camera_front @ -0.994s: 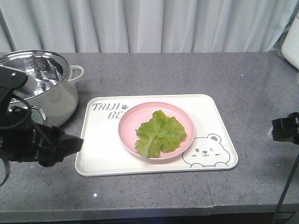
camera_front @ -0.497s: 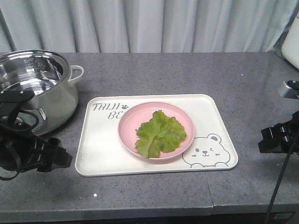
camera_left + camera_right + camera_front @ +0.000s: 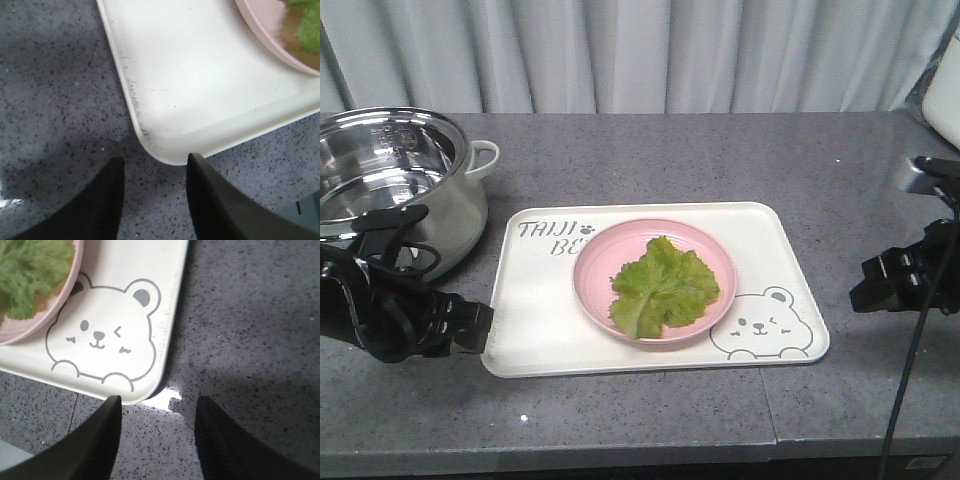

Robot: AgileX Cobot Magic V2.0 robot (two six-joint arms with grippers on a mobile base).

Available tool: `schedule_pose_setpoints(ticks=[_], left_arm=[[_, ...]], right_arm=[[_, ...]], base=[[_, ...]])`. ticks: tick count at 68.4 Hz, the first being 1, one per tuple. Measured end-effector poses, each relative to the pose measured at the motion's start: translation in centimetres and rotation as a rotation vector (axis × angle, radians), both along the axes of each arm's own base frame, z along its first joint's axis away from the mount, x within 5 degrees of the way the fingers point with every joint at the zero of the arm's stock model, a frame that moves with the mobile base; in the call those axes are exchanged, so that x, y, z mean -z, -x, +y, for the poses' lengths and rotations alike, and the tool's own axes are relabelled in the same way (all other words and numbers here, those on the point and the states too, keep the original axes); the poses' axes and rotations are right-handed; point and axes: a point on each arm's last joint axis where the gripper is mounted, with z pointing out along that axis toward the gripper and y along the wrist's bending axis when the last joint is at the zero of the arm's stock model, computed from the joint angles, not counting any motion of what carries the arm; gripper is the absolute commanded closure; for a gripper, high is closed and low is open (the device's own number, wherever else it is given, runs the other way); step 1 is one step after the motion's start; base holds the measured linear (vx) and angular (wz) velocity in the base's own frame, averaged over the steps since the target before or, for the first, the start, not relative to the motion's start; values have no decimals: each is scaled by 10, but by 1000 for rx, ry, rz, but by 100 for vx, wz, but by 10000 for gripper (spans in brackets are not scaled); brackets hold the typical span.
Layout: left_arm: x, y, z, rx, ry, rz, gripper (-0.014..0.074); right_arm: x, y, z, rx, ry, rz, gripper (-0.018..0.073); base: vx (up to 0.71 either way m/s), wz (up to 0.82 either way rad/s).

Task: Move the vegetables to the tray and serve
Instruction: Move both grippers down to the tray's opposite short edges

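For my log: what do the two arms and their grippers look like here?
Both arms are matte black with no visible markings. The left gripper and right gripper each have two flat, tapering black fingers. Looped black cables wrap the left arm; a thin black cable hangs from the right.

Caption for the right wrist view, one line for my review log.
Open right end effector poised over the grey counter beside the bear-printed corner of the tray; lettuce on pink plate.

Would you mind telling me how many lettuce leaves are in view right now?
1: a single lettuce leaf lies on the pink plate, which sits on the tray. Another beneath it could be hidden.
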Motion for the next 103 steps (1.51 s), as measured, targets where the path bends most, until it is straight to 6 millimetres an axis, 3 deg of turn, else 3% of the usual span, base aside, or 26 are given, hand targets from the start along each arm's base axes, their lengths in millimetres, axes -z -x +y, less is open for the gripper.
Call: schedule_pose_setpoints(ticks=[21, 63, 103], left_arm=[[13, -15, -5, -22, 42, -17, 323], [42, -36, -7, -86, 31, -14, 323], [43, -40, -8, -101, 40, -23, 323]], right_arm=[[19, -22, 19, -45, 74, 104, 212], [45, -37, 19, -34, 87, 164, 212], [62, -48, 23, -34, 24, 158, 213]], base=[[0, 0], [0, 0], [0, 0]])
